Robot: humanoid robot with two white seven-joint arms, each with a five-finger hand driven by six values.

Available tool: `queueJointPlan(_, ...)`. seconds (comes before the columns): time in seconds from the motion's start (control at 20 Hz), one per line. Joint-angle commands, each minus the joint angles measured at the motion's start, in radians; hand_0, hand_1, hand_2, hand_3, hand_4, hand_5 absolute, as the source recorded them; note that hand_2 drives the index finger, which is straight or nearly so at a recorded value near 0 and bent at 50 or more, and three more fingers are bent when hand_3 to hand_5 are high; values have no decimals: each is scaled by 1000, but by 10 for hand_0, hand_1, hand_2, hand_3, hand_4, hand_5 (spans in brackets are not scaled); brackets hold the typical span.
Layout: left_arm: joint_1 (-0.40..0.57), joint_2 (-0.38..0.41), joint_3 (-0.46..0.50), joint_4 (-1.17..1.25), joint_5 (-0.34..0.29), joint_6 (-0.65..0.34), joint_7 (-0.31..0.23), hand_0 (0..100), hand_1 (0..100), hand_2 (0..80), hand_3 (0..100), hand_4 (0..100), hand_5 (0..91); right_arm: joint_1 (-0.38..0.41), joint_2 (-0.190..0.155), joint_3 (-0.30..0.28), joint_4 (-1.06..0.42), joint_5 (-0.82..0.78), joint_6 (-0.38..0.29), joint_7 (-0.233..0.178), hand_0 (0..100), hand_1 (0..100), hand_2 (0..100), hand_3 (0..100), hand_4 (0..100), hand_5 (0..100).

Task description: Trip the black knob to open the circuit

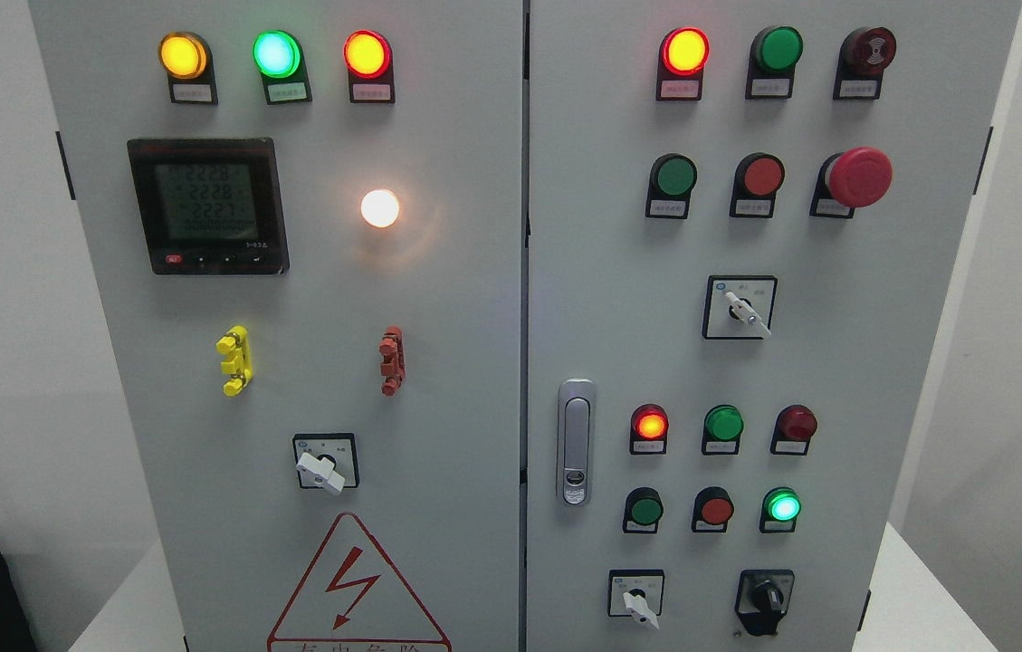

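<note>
Close, downward-tilted head view facing the cabinet [474, 362] front

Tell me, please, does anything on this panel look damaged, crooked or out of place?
Nothing stands out. The indicator lamps, the meter, the door handle and the black knob at the lower right all sit intact in their places. No robot hand is in view.

You see the warning triangle [357, 589] cut off by the bottom edge; label print under the lamps is too small to read.
</note>
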Motion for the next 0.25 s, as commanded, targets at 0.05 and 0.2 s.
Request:
queueJointPlan(0.05,0,0,0,-25,0,-1,0,120,389,0,0,0,0,5,5,-28,-17,-1,0,1,0,0,0,10,0,0)
queueJointPlan(0.2,0,0,0,-25,0,-1,0,120,389,0,0,0,0,5,5,-26,-14,-1,0,1,0,0,0,7,0,0)
